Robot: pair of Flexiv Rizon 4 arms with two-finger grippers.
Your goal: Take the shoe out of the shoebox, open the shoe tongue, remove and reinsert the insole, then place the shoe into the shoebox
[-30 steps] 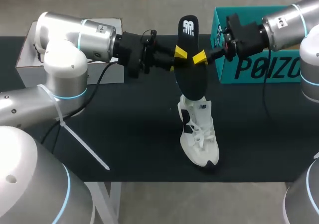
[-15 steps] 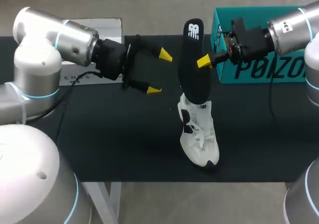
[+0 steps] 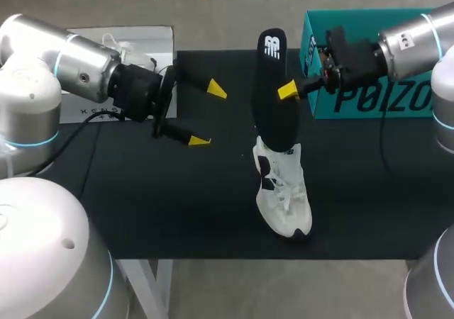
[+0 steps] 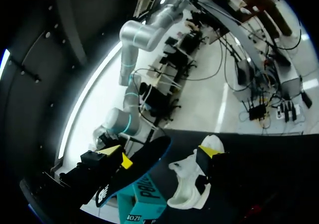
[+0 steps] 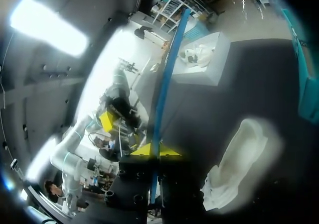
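Observation:
The black insole (image 3: 273, 85) is held in the air, clear of the white shoe (image 3: 284, 191), which lies on the black table. My right gripper (image 3: 287, 90) is shut on the insole's right edge at mid-height. In the right wrist view the insole (image 5: 164, 84) shows edge-on between the right gripper (image 5: 155, 152) tips, with the shoe (image 5: 239, 164) beside it. My left gripper (image 3: 206, 115) hangs open, apart from the insole on its left. From the left wrist view the insole (image 4: 134, 169) and shoe (image 4: 192, 184) lie ahead of the open left gripper (image 4: 159, 152).
The teal shoebox (image 3: 369, 71) stands at the back right, just behind my right gripper. A white box (image 3: 135, 46) holding something white sits at the back left, behind my left arm. Bare black table (image 3: 177, 205) spreads left of the shoe and in front of it.
My left gripper let go of the insole, opened wide and drew back to the left. The right gripper kept hold of the insole, which stayed almost in place.

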